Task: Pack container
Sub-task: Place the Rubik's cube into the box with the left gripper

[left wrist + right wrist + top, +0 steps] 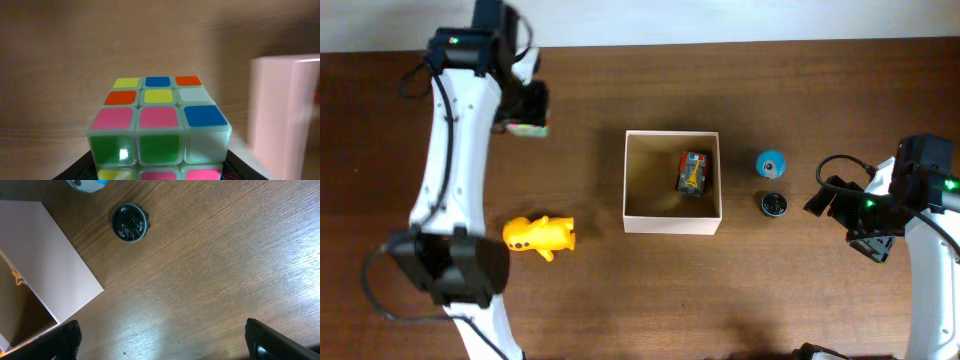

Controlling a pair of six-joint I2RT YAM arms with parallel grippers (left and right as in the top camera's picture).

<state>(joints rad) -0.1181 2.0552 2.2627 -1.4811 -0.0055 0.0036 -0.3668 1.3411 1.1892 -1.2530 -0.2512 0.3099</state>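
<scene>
Multicoloured puzzle cube (pixel 159 125) fills the left wrist view, gripped between the fingers of the left hand (pixel 525 110), well left of the container (pixel 672 222). That box sits mid-bench, open side up, with a small toy car (pixel 693 173) near its right wall. Right hand (pixel 823 197) is spread wide and empty, beside a black disc (pixel 129 223).

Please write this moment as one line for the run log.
left end effector: shut on puzzle cube | right end effector: open, empty | container: holds toy vehicle | yellow toy: outside container
</scene>
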